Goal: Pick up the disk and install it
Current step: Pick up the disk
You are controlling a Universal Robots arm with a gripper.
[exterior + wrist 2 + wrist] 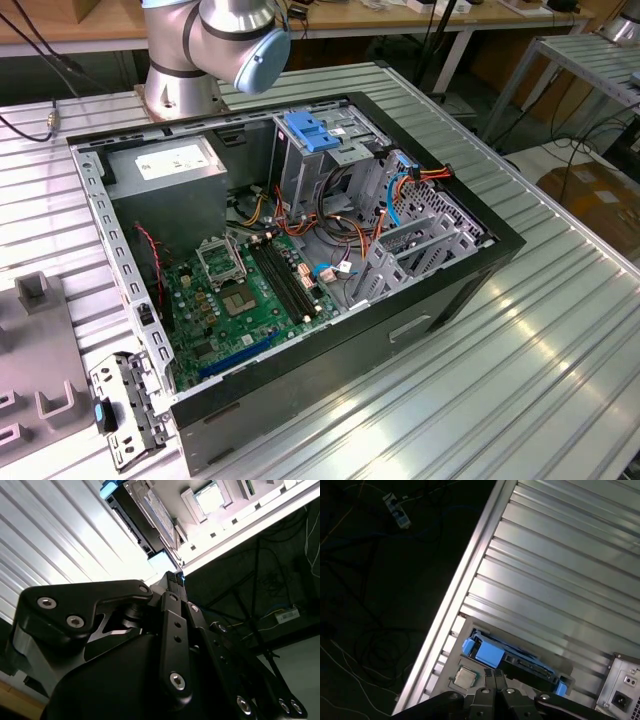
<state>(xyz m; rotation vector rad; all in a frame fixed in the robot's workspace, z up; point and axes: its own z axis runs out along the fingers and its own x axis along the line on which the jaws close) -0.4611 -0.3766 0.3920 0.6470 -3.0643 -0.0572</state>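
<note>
Exterior view, from its left to its right:
- A grey moulded fixture (40, 345) is sitting at the table's edge.
- Just beside it, a metal bracket (128, 410) with a small blue tab is lying flat against the case's corner.
- The open computer case (300, 250) is lying on its side on the ribbed aluminium table (520, 330).
- Inside the case, the power supply (170, 170) is sitting toward the exterior view's left, with the green motherboard (250, 300) below it.
- The robot arm (215, 40) is standing behind the case, its blue-capped joint hanging over the rear edge.
- Further right, a light-blue latch piece (310, 135) is resting on top of the drive cage (335, 170).
- Orange and blue cables (410, 180) are looping beside the cage.

Wrist views:
- The disk (517, 664) (142, 517) is standing on its long edge in a pale holder at the edge of the ribbed table, outside the case. Its dark body is framed by bright blue rails.
- A processor chip (465, 677) (210, 495) is sitting in the same holder, just beside the disk.
- The gripper (494, 672) (172, 577) is hovering well above the disk. Its black fingers are drawn together with nothing visible between them. The tips are not touching the blue rail.
- A grey box with a power socket (625, 687) is showing near the disk's far end.
- Beyond the table edge, a power strip (397, 510) and loose wires are lying on the dark floor.
</note>
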